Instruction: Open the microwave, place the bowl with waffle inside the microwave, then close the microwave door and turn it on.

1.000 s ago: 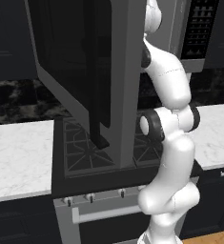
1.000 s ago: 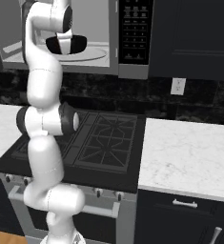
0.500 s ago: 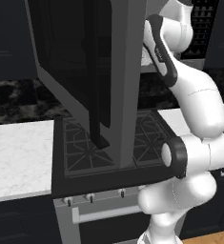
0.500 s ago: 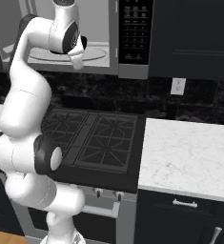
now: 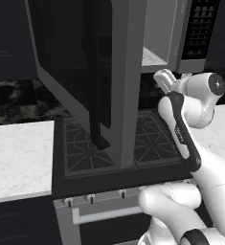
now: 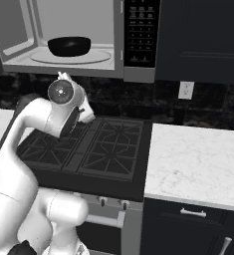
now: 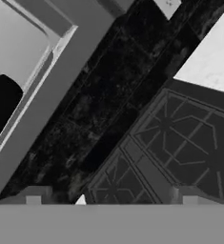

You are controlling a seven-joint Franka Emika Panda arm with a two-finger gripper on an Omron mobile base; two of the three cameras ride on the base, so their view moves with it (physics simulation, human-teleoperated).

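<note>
The arm is folded low over the front of the black gas stove (image 6: 93,149), with its wrist and gripper (image 6: 86,115) above the stove's rear grates, below the microwave (image 6: 88,37). In the hand view the two finger mounts sit far apart at the bottom corners of the frame, so the jaws stand wide and hold nothing; that camera looks across the stove grates (image 7: 180,147) toward the dark speckled backsplash (image 7: 99,124) and the underside edge of the microwave (image 7: 46,95). To the right of the stove lies a white marble counter (image 6: 198,164); a matching counter (image 5: 18,158) lies on the left. The stove's knobs (image 5: 90,197) and the oven's steel bar handle (image 5: 104,214) show on its front face. The microwave door (image 5: 80,72) is swung fully open toward the left, its dark glass window and vertical handle (image 5: 97,91) facing the left base camera. Inside the open cavity, the bowl (image 6: 69,46) rests on the round turntable plate (image 6: 71,56), roughly centred; its contents cannot be seen from this angle. The black keypad strip (image 6: 137,31) sits at the right of the cavity. A wall outlet (image 6: 185,90) is mounted on the backsplash further right.
</note>
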